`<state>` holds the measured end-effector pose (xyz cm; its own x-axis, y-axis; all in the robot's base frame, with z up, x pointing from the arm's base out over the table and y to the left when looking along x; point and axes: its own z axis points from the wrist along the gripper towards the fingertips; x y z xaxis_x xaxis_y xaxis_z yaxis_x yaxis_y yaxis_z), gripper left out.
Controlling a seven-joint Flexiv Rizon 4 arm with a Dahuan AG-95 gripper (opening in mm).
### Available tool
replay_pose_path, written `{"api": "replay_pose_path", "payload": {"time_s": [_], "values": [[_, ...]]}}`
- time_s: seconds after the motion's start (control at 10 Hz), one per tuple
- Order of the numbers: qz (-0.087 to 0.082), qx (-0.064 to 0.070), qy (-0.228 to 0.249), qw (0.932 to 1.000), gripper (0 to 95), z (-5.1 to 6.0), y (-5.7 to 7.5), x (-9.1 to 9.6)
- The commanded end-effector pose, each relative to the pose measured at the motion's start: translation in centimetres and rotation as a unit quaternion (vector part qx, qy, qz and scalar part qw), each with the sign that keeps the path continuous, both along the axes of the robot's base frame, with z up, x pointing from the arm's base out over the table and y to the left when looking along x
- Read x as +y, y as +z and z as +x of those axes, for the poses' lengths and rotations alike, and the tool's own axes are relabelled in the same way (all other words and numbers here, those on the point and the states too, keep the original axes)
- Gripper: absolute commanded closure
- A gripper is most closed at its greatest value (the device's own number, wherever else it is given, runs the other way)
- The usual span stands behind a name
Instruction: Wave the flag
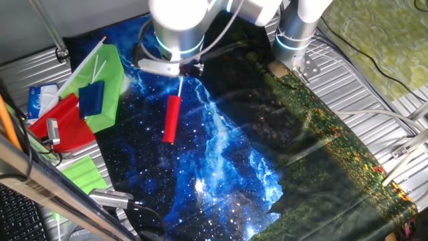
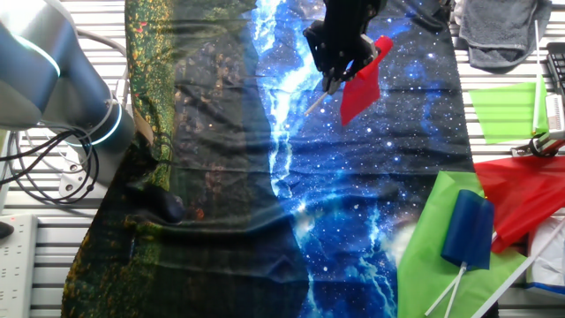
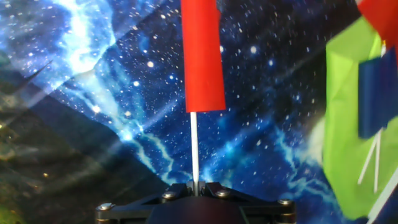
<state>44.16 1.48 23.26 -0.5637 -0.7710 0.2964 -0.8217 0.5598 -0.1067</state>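
Note:
The flag [image 1: 172,119] is a small red cloth on a thin white stick, held in the air over the blue galaxy cloth. My gripper [image 1: 182,71] is shut on the end of the stick, and the red cloth hangs down away from it. In the other fixed view the flag [image 2: 362,78] sticks out to the right of the dark gripper [image 2: 334,78]. In the hand view the flag [image 3: 202,56] stands straight ahead of the gripper [image 3: 196,185], its white stick pinched between the jaws.
A lime-green flag [image 1: 107,87] with a rolled blue flag [image 1: 91,98] on it lies at the left, beside a larger red flag [image 1: 67,120]. The galaxy cloth [image 1: 221,154] covers the table. Another green flag [image 2: 503,110] lies at the right in the other fixed view.

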Motion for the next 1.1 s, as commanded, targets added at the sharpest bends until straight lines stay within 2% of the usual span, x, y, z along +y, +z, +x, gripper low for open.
{"api": "replay_pose_path", "payload": {"time_s": [0.1,0.3,0.6,0.8,1.1], "values": [[0.159,0.065,-0.271,0.9472,95.0,0.4,-0.4,-1.8],[0.159,0.068,-0.291,0.9411,95.0,0.3,-1.1,-2.6],[0.162,0.075,-0.275,0.9447,95.0,1.0,-2.7,-3.3],[0.166,0.077,-0.262,0.9474,95.0,1.2,-4.6,-4.0],[0.164,0.082,-0.253,0.9501,95.0,1.0,-4.5,-4.0]]}}
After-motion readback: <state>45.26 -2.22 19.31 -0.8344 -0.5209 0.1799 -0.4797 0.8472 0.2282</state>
